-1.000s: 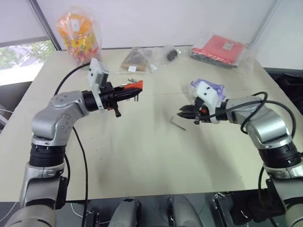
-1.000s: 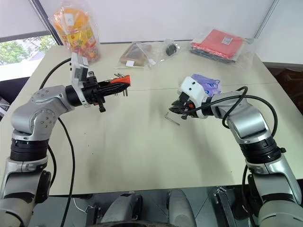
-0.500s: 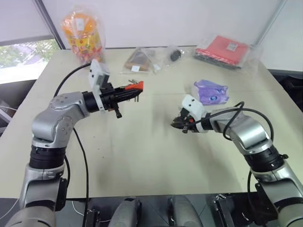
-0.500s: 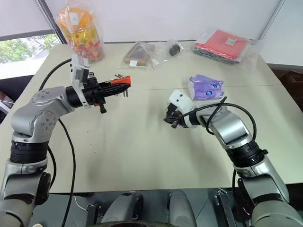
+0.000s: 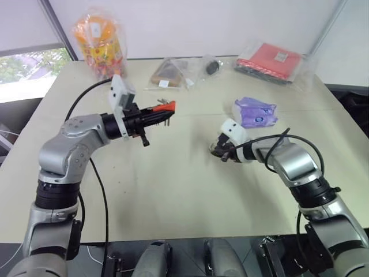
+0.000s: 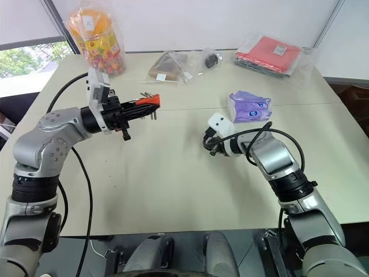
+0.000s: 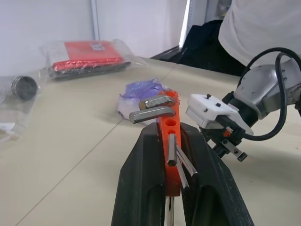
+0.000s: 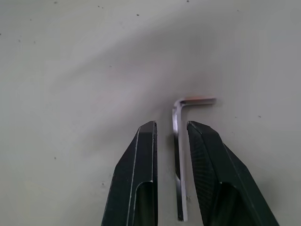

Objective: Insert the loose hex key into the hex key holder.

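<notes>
The hex key holder is a small red-orange block with short grey keys sticking out, held level above the table. My left gripper is shut on it; the left wrist view shows the holder clamped between the black fingers. The loose hex key lies flat on the table as a thin grey L. My right gripper is low at the table's middle right, tilted down. Its fingers are open and straddle the key's long shank, with a gap on each side.
Along the table's far edge lie an orange snack bag, a brown packet, a small dark round object and a flat red packet. A purple packet sits just behind my right gripper. A person in white stands beyond the table.
My right gripper has come down and leftward onto the table, so its fingers now straddle the loose hex key. The left gripper with the holder has stayed put.
</notes>
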Tool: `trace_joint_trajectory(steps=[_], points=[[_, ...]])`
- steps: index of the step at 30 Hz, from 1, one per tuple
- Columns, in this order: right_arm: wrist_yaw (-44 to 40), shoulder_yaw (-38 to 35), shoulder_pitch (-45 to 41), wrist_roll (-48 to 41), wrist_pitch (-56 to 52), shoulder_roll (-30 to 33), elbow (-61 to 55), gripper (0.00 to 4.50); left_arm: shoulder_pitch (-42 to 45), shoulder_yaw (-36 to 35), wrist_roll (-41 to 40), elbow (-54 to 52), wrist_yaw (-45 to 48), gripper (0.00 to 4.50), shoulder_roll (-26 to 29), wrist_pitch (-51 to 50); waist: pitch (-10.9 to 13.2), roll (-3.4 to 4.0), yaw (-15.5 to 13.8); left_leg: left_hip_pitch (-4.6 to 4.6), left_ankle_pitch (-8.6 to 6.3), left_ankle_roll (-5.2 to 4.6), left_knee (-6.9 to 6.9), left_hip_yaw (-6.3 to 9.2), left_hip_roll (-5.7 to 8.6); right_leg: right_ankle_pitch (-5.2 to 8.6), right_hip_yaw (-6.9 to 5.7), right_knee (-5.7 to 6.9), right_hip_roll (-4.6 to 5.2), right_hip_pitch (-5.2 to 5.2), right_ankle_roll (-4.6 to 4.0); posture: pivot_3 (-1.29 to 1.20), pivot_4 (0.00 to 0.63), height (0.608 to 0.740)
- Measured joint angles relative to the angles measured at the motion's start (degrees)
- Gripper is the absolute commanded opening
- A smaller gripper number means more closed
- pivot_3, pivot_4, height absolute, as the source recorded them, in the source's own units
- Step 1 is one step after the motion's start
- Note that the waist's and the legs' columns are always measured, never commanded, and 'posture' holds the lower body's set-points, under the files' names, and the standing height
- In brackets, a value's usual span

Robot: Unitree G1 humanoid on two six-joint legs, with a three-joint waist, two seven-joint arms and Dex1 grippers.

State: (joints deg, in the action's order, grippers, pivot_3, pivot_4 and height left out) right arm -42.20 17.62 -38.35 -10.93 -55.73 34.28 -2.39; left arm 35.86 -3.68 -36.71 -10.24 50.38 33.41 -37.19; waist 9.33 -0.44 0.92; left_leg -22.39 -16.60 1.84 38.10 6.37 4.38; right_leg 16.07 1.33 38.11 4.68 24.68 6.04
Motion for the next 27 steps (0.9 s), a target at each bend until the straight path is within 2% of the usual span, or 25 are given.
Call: trace_joint_trajectory(steps=[12, 15, 16, 24, 27], points=[[0.7, 0.0, -0.4, 0.8, 0.9, -1.9, 2.7, 1.01, -0.3, 0.0, 0.0, -1.2, -0.5, 0.04, 0.1, -0.1, 0.0, -0.01, 0.1, 0.0, 0.0, 0.0, 0.0, 0.01, 0.0, 0.0, -0.01, 0.0, -0.01, 0.0, 0.0, 0.0, 0.15, 0.74], [0.7, 0.0, -0.4, 1.3, 1.2, -2.0, 2.9, 0.18, -0.3, 0.0, 0.0, -1.2, -0.6, 0.0, 0.1, -0.1, 0.0, -0.01, 0.1, 0.0, 0.0, 0.0, 0.01, 0.01, 0.0, 0.0, -0.01, 0.0, -0.01, 0.0, 0.0, 0.0, 0.15, 0.74], [0.6, 0.1, -0.6, 1.5, 1.4, -2.0, 3.0, 0.08, -0.3, 0.0, 0.0, -1.2, -0.7, 0.0, 0.1, -0.1, 0.0, -0.01, 0.1, 0.0, 0.0, 0.0, 0.0, 0.01, 0.0, 0.0, -0.01, 0.0, -0.02, 0.0, 0.0, 0.0, 0.15, 0.74], [0.4, 0.0, -0.9, 1.9, 2.1, -2.4, 3.9, 0.08, -0.3, 0.0, 0.0, -1.1, -0.7, 0.0, 0.1, 0.0, 0.0, -0.01, 0.1, 0.0, 0.0, 0.0, 0.0, 0.01, -0.01, 0.0, -0.01, 0.0, -0.02, 0.0, 0.0, 0.0, 0.15, 0.74], [3.9, -1.9, -0.8, 2.6, 5.6, -5.6, 5.4, 0.08, -0.3, 0.1, 0.3, -1.1, -1.0, 0.0, -0.4, 0.5, 0.0, -0.01, 0.2, 0.0, 0.0, 0.0, -0.01, 0.0, -0.01, 0.0, -0.01, 0.02, -0.02, 0.02, 0.0, 0.0, 0.15, 0.74]])
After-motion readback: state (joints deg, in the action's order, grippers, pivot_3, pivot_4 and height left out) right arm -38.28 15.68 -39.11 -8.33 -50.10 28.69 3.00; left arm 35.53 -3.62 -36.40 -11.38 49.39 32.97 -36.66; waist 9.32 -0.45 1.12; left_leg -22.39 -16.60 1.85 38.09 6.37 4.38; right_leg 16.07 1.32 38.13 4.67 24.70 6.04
